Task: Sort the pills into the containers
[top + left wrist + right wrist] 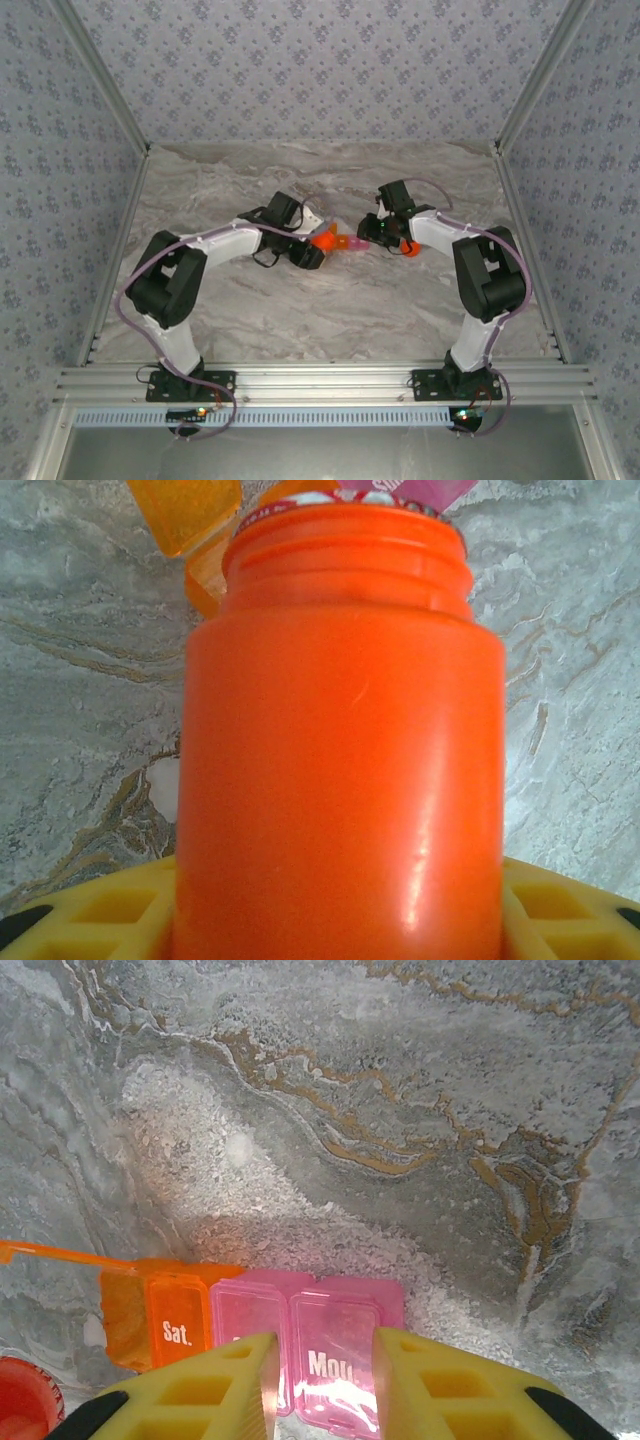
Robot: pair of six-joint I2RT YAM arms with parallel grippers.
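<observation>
Here, the orange bottle (340,780) is clamped in the left jaws; the pill box (340,1330), lying on the counter (400,1110) just beside it, is not pinched by the part-open right jaws.

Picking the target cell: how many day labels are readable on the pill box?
2: "Sat." on the orange cell, "Mon." on the pink cell between the right fingers; others may be hidden.
</observation>
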